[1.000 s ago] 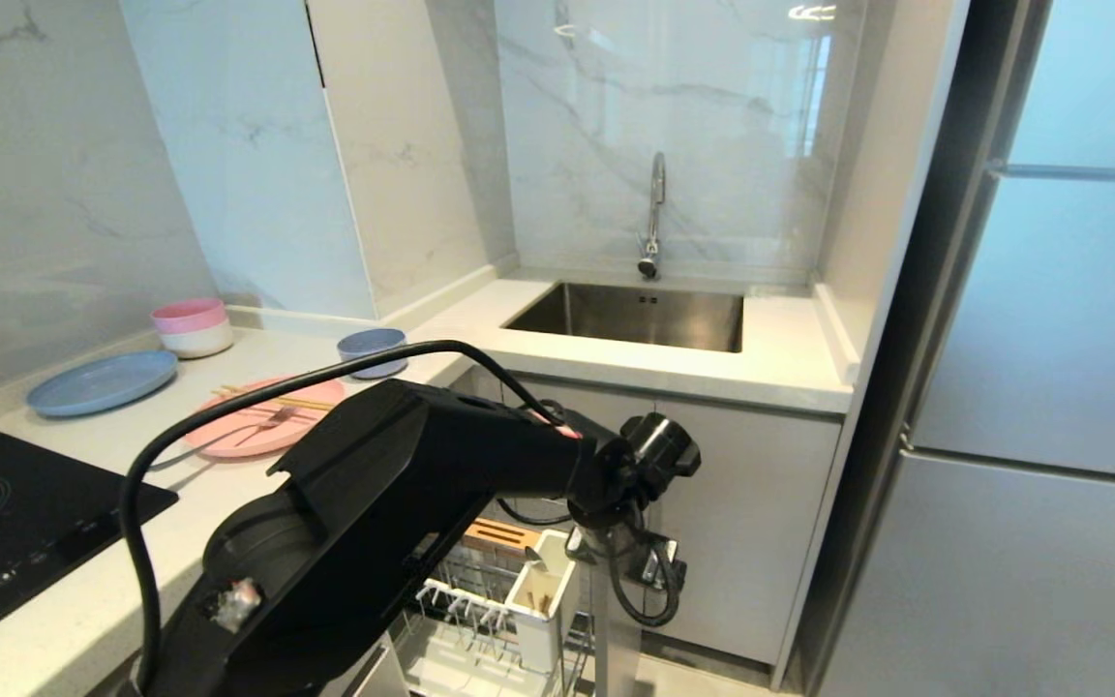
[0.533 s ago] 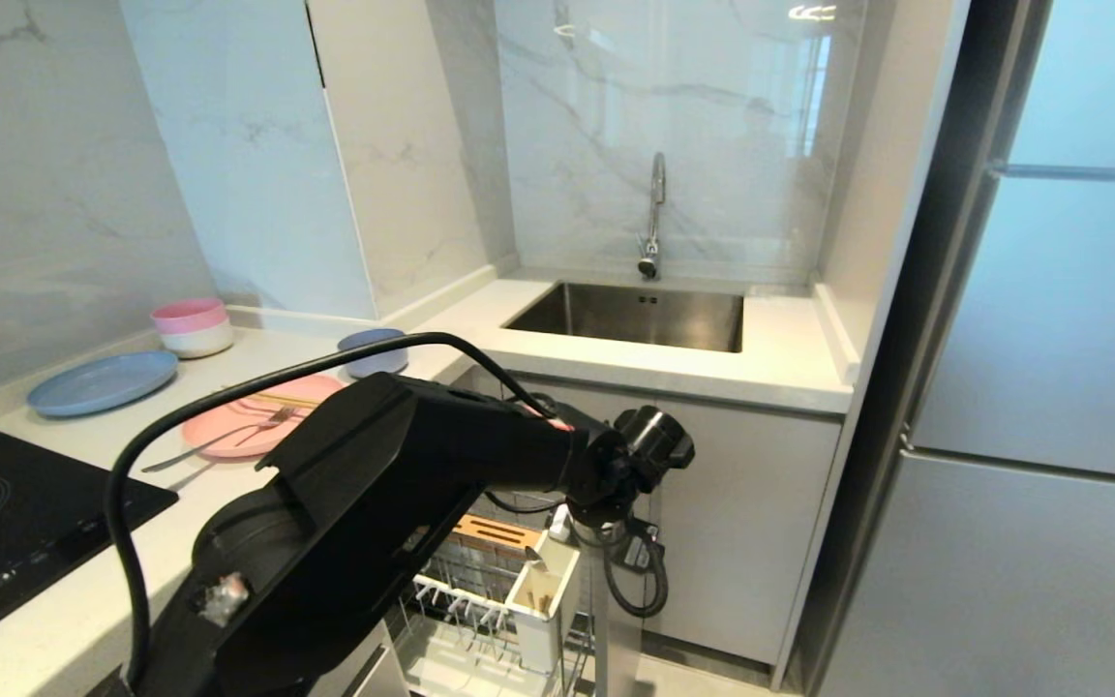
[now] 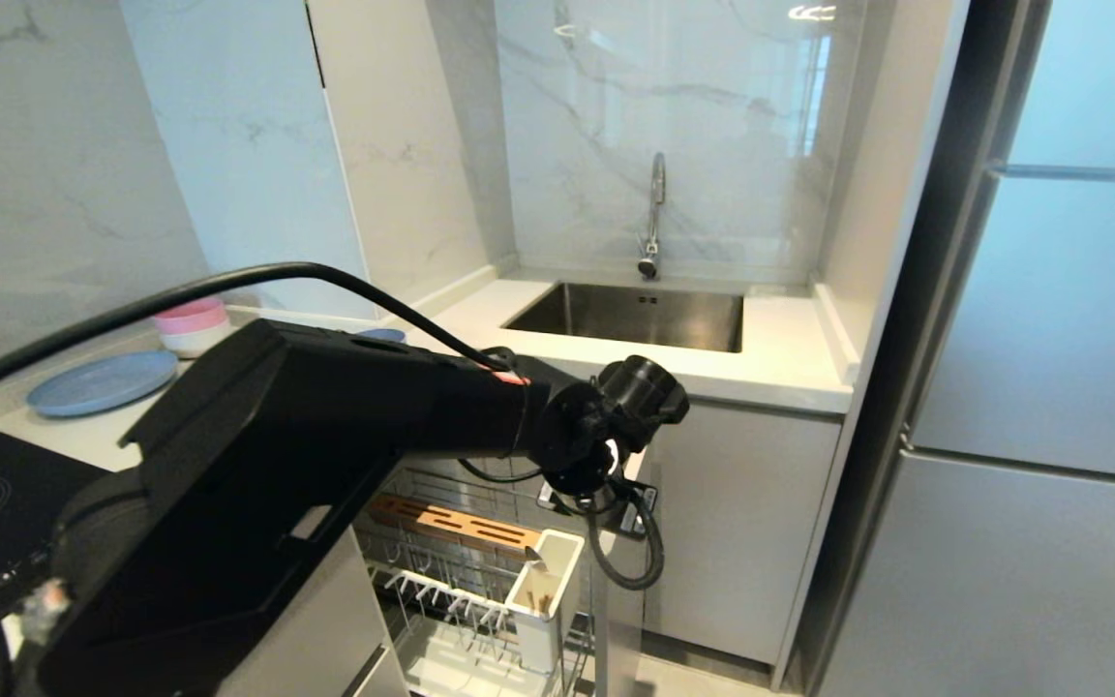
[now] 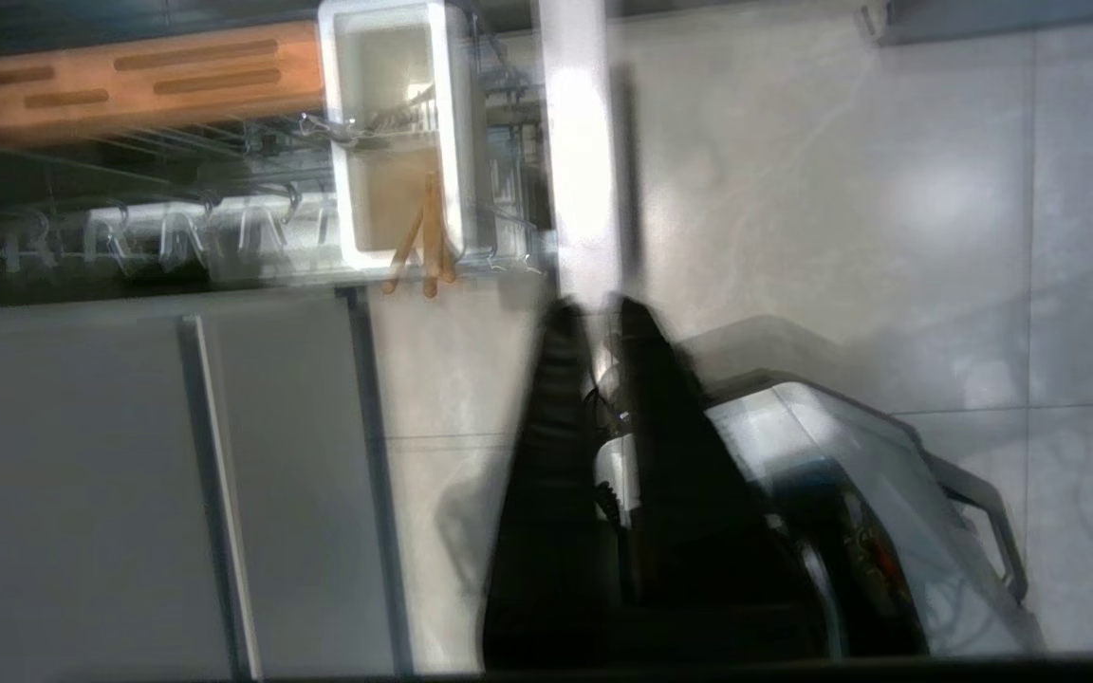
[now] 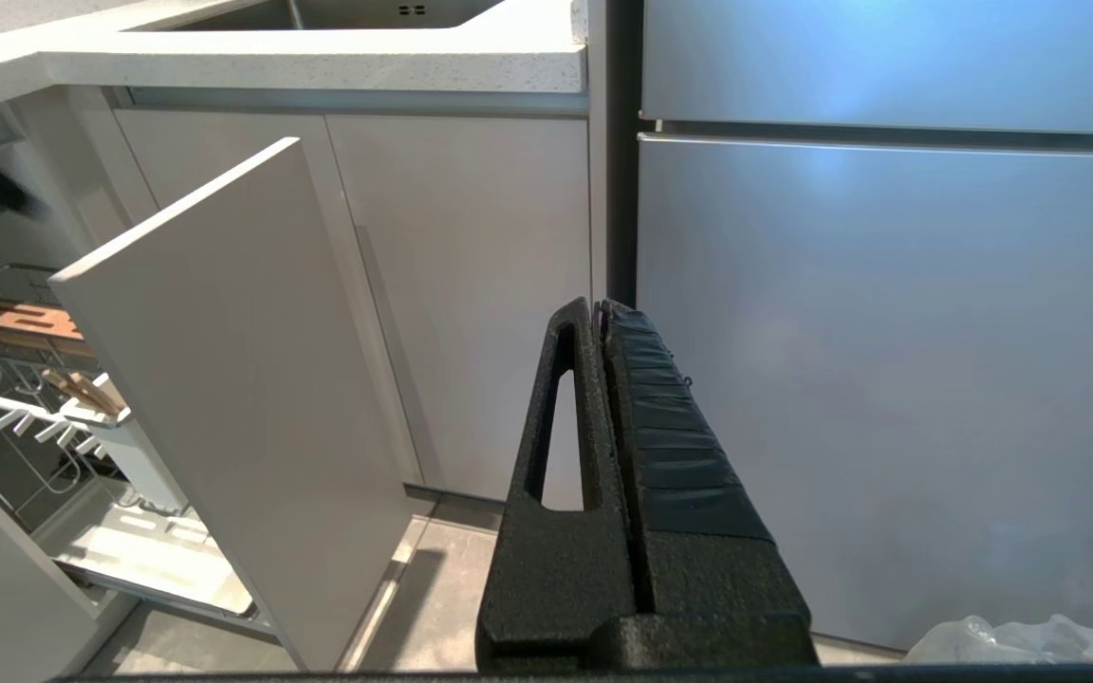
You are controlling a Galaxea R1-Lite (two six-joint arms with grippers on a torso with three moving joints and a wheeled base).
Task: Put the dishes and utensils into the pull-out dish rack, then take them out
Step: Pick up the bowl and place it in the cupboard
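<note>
While the chopsticks (image 4: 423, 242) stand in the rack's utensil cup (image 3: 546, 600), my left gripper (image 4: 594, 308) is pinched closed and empty above its corner, dishes not yet racked.

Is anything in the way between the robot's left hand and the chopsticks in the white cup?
Nothing visible. In the left wrist view the left hand, shut and empty, sits beside the white cup, and the chopsticks poke out of it uncovered.

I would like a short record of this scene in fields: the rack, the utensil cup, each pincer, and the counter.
rack: pull-out dish rack drawn out, no dishes seen in it
utensil cup: white utensil cup holds chopsticks
left pincer: left pincer shut, empty, apart from the cup
right pincer: right pincer shut, empty, before the fridge
counter: blue plate, stacked bowls
</note>
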